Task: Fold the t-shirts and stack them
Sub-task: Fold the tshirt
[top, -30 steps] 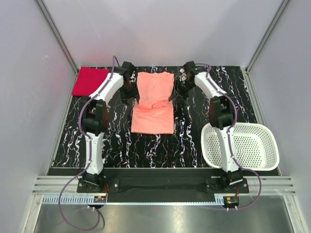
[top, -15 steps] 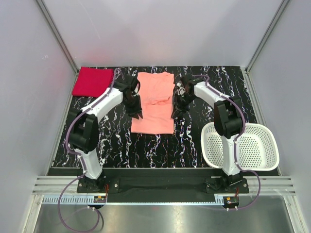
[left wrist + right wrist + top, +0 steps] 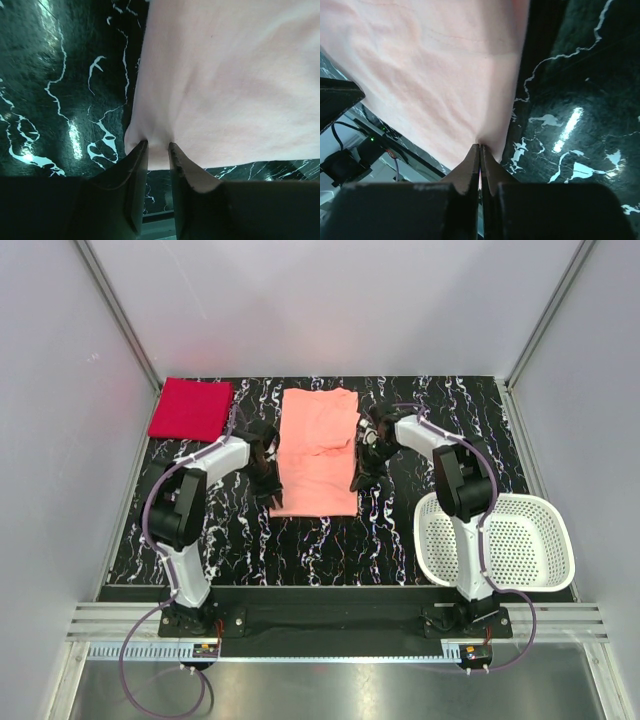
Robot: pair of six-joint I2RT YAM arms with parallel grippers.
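The salmon t-shirt (image 3: 315,450) lies flat as a long rectangle in the middle of the table, sleeves folded in. My left gripper (image 3: 268,490) is at its near left edge. In the left wrist view the gripper (image 3: 157,145) has its jaws close together with a small gap between them and the edge of the shirt (image 3: 225,75) loose beneath the tips. My right gripper (image 3: 358,478) is at the shirt's near right edge. In the right wrist view it (image 3: 480,146) is shut on the shirt's edge (image 3: 420,60). The crimson t-shirt (image 3: 190,407) lies folded at the back left corner.
A white perforated basket (image 3: 540,510) stands at the front right, beside the right arm's base. The table top (image 3: 230,540) is black marble with white veins. Grey walls close in the back and both sides.
Both grippers have moved from the middle of the salmon shirt along its sides toward the near hem, and now sit low at its left and right edges.
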